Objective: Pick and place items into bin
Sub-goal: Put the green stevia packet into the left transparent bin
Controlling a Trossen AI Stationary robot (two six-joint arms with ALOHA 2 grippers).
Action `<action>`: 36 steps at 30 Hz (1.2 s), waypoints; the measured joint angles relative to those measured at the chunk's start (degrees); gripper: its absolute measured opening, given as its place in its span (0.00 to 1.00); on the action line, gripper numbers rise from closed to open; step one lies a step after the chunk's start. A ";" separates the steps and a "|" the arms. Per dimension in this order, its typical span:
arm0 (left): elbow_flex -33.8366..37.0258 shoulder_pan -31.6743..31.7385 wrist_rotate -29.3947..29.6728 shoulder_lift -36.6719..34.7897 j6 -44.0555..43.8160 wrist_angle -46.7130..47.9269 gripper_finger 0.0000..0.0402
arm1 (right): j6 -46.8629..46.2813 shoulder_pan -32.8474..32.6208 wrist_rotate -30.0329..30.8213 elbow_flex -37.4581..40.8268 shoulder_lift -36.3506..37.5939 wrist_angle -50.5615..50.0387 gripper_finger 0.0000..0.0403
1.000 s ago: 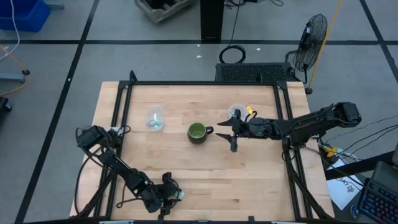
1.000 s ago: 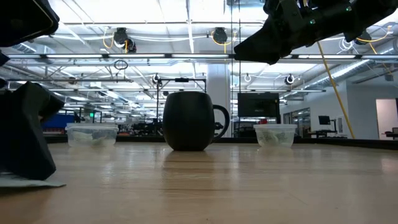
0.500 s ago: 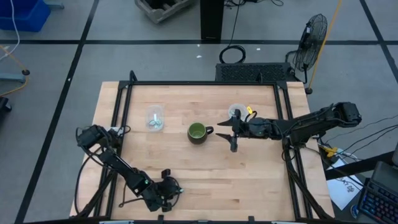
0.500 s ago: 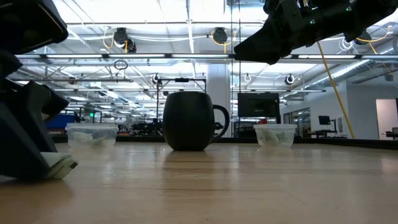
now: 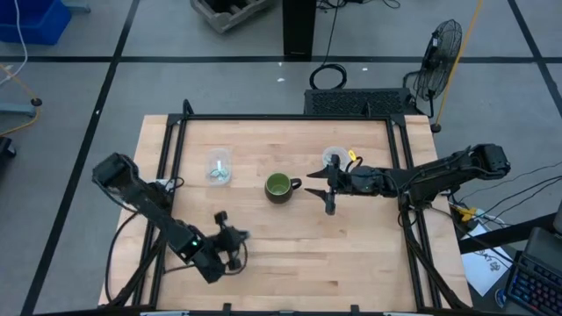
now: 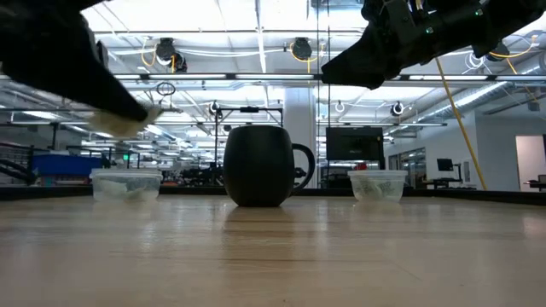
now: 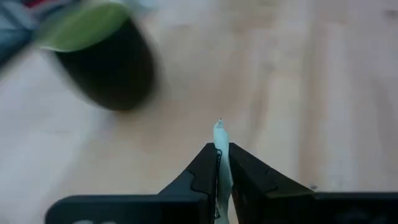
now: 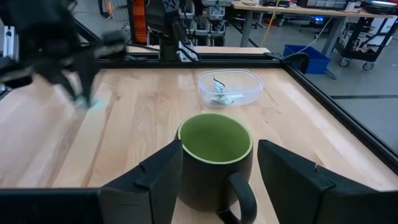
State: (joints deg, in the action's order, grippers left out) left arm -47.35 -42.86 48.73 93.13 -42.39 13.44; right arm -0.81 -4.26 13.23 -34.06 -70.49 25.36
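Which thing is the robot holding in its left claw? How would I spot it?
Start at the green mug in the middle of the wooden table. Nearer the front edge, the left gripper hangs above the wood, and the packet is pinched edge-on between its dark fingers. It is thin, flat and pale, unlike the round mug and the two clear tubs.
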 joint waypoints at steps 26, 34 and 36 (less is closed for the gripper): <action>0.00 19.60 4.43 -20.79 -39.94 60.68 0.12 | -0.01 -0.01 -0.04 0.00 0.00 0.03 0.50; 2.50 30.08 3.65 -20.81 -33.44 58.07 0.12 | -0.05 -0.37 -0.03 0.00 0.00 0.09 0.50; 3.67 32.42 3.36 -20.81 -29.83 54.93 0.12 | -0.04 -0.54 -0.04 0.00 0.01 0.11 0.50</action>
State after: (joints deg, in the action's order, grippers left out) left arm -43.68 -10.44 52.09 72.31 -72.21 68.36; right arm -0.84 -4.80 13.19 -34.06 -70.48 25.47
